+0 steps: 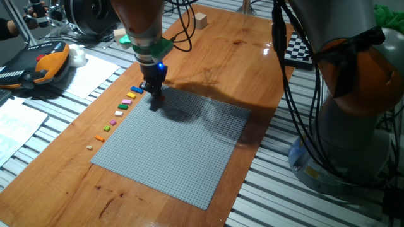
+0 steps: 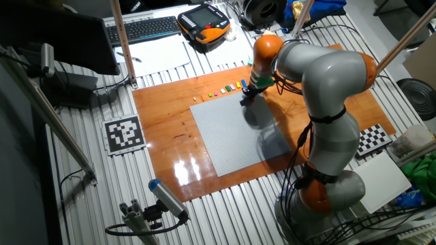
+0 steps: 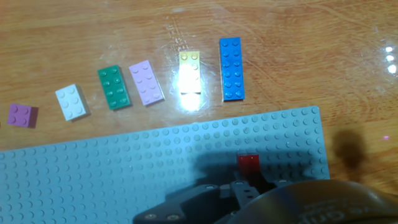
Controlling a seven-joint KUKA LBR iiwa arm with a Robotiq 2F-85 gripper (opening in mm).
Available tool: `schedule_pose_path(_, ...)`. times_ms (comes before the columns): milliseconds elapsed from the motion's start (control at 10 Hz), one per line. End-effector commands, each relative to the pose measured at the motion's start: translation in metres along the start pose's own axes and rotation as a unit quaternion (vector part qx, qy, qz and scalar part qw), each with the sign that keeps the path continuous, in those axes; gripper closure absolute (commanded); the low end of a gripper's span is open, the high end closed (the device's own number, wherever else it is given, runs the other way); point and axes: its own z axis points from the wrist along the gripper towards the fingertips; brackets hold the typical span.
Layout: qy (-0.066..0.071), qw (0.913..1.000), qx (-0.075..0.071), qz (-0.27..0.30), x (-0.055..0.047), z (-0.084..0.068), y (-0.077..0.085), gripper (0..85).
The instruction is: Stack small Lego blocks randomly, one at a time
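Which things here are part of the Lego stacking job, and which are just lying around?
Part of the job:
- red brick on the grey baseplate, at the claw
- blue brick
- yellow brick
- pink brick
- green brick
- white brick
- purple brick

Just lying about:
- wooden cube
- orange handheld controller
- keyboard
- checkerboard

No legible text, labels or numbers on anything in view.

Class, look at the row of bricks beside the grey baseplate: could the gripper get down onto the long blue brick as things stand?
Probably yes. The blue brick lies flat on bare wood, apart from the yellow brick, with nothing above it. The gripper sits close by over a red brick.
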Motion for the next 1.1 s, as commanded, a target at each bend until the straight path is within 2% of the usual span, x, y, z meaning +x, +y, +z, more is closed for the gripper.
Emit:
schedule_pose_path(0,0.001,1.0,0.0,0.0,0.0031,0.0021,0.0017,85.0)
schedule_pose_path(500,-0.004,1.0,0.005,-0.003,0.0031,0.0065,0.0005,85.0)
schedule_pose_path(1000,-0.005,1.0,0.003,-0.002,0.0029,0.0076,-0.0013,85.0)
